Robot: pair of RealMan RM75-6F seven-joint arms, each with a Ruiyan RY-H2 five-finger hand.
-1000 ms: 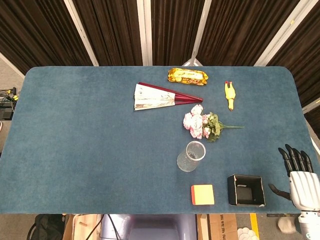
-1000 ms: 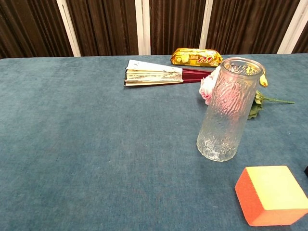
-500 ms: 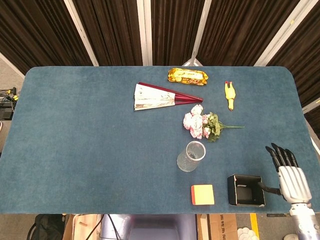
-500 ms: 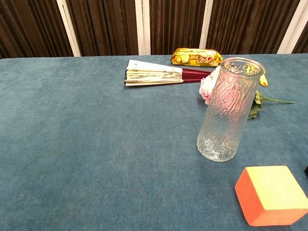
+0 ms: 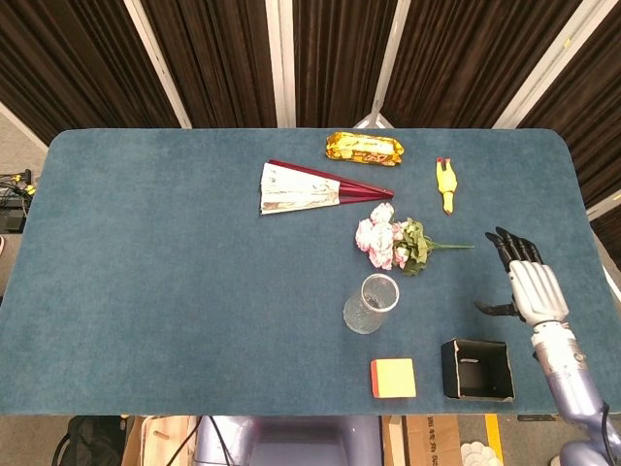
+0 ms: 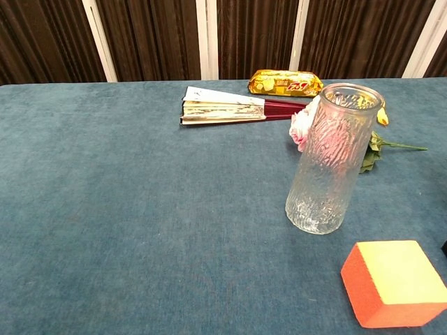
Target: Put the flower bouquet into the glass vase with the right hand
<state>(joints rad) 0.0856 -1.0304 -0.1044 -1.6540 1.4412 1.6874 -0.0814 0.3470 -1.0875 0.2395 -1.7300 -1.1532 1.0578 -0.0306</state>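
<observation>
The flower bouquet (image 5: 393, 243), pink blooms with green leaves and a thin stem pointing right, lies on the blue table. In the chest view the bouquet (image 6: 302, 125) shows mostly behind the vase. The empty glass vase (image 5: 371, 303) stands upright just in front of the flowers; in the chest view the vase (image 6: 332, 159) fills the right middle. My right hand (image 5: 526, 280) hovers over the table's right side, fingers spread and empty, right of the stem's tip and apart from it. My left hand is out of sight.
A folded fan (image 5: 310, 186), a gold snack packet (image 5: 364, 148) and a yellow rubber chicken (image 5: 445, 183) lie behind the flowers. An orange block (image 5: 393, 378) and a black box (image 5: 477, 369) sit near the front edge, by my right forearm.
My right hand has moved from the front right corner forward and leftward over the table, toward the bouquet's stem. Nothing else has shifted.
</observation>
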